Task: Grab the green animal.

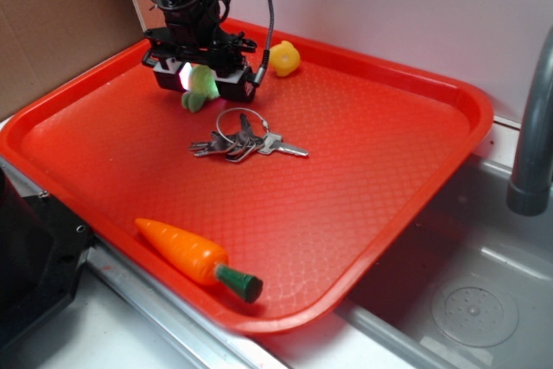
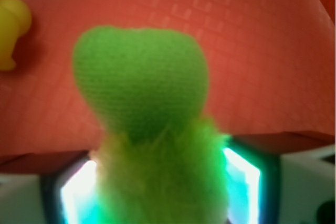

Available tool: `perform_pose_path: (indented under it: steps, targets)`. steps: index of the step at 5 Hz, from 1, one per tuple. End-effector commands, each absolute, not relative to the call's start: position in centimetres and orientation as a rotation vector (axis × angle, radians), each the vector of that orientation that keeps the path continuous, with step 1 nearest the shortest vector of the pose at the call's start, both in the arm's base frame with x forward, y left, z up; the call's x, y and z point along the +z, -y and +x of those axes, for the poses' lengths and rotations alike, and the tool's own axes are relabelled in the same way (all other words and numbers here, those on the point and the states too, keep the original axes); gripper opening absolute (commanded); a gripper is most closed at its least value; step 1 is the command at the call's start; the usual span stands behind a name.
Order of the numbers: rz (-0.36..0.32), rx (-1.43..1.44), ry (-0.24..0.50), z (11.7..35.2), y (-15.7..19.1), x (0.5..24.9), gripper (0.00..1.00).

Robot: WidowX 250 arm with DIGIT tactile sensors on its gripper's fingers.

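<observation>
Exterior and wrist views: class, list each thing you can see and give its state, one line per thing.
Gripper: shut on the green animal.
Green animal: held between the fingers, head sticking out.
Yellow duck: tipped over on the tray.
Keys: flat, ringed together.
Toy carrot: lying on its side.
Red tray: flat.

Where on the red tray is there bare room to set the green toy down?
The red plastic tray is bare on its right half, between the metal key bunch and the right rim, and along its left side above the orange toy carrot. The back is crowded: pincer, fuzzy green plush animal, yellow rubber duck.
</observation>
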State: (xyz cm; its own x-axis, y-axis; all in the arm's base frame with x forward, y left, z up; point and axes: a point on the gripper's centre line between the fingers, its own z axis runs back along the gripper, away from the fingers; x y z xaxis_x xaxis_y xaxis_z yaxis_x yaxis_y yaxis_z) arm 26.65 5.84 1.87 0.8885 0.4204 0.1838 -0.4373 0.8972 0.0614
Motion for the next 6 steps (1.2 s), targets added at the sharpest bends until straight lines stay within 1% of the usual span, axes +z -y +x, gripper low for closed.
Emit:
perform_pose_path:
  steps: [1,2,3,4,5,6]
  targets:
    - [0.12,0.406,0.162,27.1,-6.4,2.8,0.0]
    - [0.142,0.326,0.082,27.5,-5.6,4.9,0.0]
    - [0.084,0.203,0.05,26.9,-4.5,7.4,0.0]
    - [0.023,0.129,0.04,26.2,-2.8,10.2,0.0]
    - [-0.003,0.099,0.061,24.9,-0.8,13.1,0.0]
    - [-0.006,0.066,0.072,23.1,0.3,15.4,0.0]
